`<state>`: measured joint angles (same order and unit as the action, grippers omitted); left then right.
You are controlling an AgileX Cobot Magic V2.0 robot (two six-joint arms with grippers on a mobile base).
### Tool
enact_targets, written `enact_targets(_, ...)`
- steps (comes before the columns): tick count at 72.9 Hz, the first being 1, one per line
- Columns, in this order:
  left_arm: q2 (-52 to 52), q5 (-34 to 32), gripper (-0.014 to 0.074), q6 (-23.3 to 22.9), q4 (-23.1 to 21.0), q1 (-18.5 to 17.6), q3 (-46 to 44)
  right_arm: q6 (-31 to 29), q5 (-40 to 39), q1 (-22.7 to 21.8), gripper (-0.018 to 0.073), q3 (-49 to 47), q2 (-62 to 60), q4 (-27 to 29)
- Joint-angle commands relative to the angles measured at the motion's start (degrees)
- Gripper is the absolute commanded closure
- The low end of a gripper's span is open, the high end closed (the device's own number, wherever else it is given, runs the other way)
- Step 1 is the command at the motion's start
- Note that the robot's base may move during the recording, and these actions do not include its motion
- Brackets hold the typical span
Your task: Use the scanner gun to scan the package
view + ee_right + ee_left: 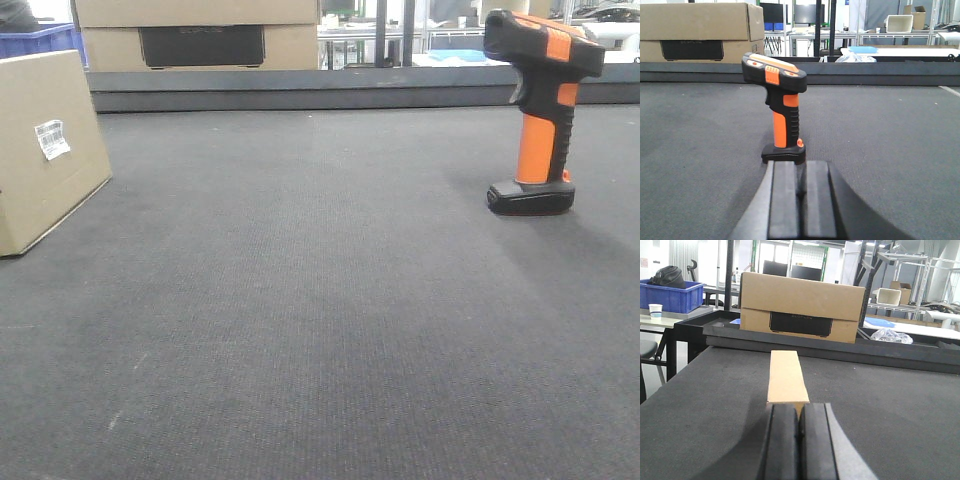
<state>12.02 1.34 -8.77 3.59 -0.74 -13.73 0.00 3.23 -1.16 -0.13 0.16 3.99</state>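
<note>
A brown cardboard package (pixel 45 150) with a white barcode label (pixel 52 139) stands at the left edge of the grey table. In the left wrist view it is seen edge-on (pixel 786 376) right ahead of my left gripper (pixel 800 412), whose jaws are pressed together and empty. An orange and black scanner gun (pixel 541 110) stands upright on its base at the right. In the right wrist view the scanner gun (pixel 781 117) stands just ahead of my right gripper (pixel 801 167), which is shut and empty. Neither gripper shows in the front view.
A large cardboard box (pixel 195 33) with a dark panel stands beyond the raised black rail (pixel 300 90) at the table's far edge. A blue crate (pixel 671 295) and metal racks (pixel 900 275) stand further back. Grey matting (pixel 320 320) covers the table.
</note>
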Motion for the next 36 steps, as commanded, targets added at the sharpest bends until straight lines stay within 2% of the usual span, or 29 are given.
enact_targets(1, -0.19, -0.67, 0.0707, -0.13, 0.24, -0.28, 0.06, -0.63, -0.88, -0.40, 0.0721, 0.13, -0.16, 0.13)
enact_targets(14, -3.14, -0.05, 0.0707, -0.13, 0.47, -0.28, 3.44, -0.63, -1.11, -0.40, 0.0721, 0.13, -0.16, 0.13)
enact_targets(21, -8.39, 1.47, 0.0707, -0.13, 5.67, -0.28, 7.06, -0.63, -1.11, -0.40, 0.0721, 0.13, -0.16, 0.13)
enact_targets(27, -12.02, 3.04, 0.0707, -0.13, 4.88, -0.28, 9.07, -0.63, -1.15, -0.40, 0.0721, 0.13, -0.16, 0.13)
enact_targets(36, -12.02, 2.71, 0.0707, 0.18, 3.06, -0.28, 11.82, -0.63, -1.15, -0.40, 0.0721, 0.13, -0.16, 0.13)
